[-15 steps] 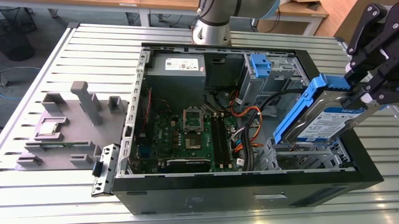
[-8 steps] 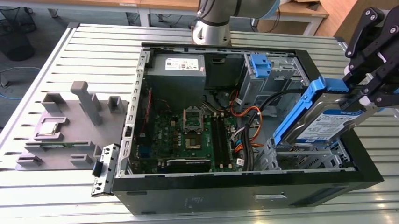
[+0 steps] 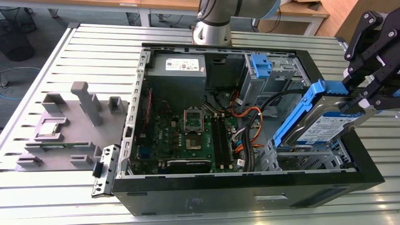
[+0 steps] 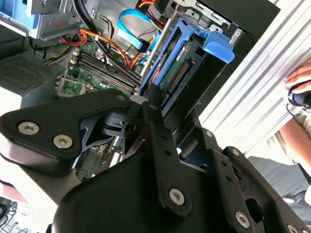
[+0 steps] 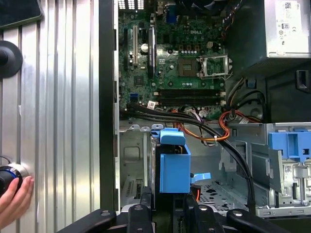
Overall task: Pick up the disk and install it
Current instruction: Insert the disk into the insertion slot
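Blue-framed, stiff and probably weighty, the disk hung tilted over the case, the tool clamped on its edges.

You're getting bright, even light in 3 views. Glare bleaching slatted table in second wrist view; shadow pooling inside computer case; disk label gleaming.

Labels on disk, power supply — no print legible.

Bench surroundings, evenly lit.
We note a slatted aluminium table; beyond its far edge in the exterior view stand wooden desks, and off its far corner a black mesh bin on grey floor.
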`<action>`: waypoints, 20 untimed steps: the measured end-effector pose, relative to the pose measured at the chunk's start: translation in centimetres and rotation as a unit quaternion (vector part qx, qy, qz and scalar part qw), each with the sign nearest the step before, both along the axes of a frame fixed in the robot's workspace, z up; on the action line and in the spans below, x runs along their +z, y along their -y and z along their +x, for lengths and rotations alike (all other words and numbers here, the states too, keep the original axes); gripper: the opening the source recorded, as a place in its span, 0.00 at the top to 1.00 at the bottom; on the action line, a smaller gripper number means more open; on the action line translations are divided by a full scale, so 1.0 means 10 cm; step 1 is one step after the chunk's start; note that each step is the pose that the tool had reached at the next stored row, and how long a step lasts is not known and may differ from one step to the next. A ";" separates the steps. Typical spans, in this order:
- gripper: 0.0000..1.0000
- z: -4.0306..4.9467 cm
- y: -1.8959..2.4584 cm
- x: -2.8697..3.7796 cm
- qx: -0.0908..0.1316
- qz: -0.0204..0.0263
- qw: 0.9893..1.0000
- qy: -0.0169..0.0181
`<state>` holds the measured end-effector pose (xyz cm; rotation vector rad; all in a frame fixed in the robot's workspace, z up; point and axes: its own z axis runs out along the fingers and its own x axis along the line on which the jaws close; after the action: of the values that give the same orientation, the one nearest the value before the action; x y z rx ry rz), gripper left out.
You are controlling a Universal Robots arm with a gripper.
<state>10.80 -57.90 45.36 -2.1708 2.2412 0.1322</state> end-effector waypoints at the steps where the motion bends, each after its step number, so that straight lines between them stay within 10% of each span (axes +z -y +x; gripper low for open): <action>1: 0.65 0.000 0.000 0.000 0.000 0.000 1.000 0.000; 20: 0.65 0.014 0.000 -0.036 0.005 0.000 1.000 0.000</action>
<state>10.95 -57.90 45.00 -2.1813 2.2313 0.1326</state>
